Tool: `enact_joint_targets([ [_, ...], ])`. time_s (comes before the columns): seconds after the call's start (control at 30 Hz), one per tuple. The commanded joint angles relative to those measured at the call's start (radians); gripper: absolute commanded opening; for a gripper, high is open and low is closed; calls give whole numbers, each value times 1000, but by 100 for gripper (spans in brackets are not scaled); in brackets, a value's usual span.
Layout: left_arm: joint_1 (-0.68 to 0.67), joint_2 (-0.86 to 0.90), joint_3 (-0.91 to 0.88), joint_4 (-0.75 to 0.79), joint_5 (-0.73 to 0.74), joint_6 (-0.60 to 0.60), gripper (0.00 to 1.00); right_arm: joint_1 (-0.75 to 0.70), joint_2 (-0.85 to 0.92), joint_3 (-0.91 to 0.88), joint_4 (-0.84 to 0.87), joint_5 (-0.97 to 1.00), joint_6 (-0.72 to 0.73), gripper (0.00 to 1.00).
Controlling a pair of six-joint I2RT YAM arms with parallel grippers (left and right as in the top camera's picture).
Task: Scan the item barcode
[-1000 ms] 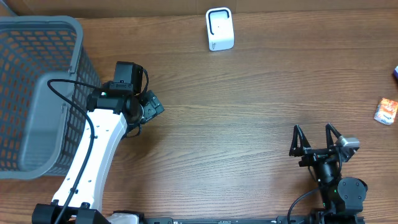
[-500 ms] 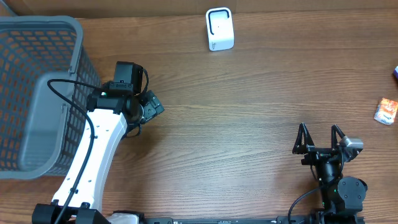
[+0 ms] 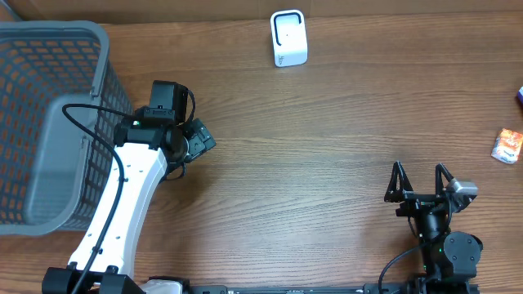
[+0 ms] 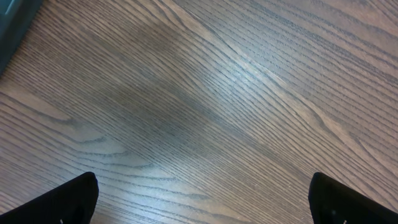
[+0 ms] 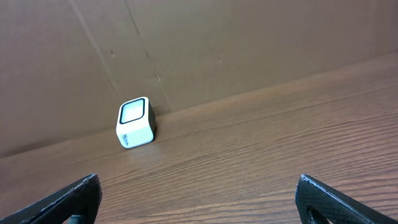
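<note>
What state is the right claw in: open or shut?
Open. In the wrist view the right claw has its fingers far apart at the frame's edges, with the white scanner standing on the table beyond them.

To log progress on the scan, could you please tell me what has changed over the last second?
The right gripper shifted slightly to its right, open and empty, then stopped. The left gripper, scanner, basket and orange packet stayed put; nothing was grasped or released.
</note>
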State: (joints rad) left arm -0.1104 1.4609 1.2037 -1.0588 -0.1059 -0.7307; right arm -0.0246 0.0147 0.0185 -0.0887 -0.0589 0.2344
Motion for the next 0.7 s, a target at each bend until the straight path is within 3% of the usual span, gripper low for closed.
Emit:
enact_joint_targets([
  [0.0,-1,4,5,0,-2,-10,100,6,-12,-10,8,13,-6,100],
  [0.67,-1,4,5,0,-2,-10,100,5,-12,-10,5,67,-9,100],
])
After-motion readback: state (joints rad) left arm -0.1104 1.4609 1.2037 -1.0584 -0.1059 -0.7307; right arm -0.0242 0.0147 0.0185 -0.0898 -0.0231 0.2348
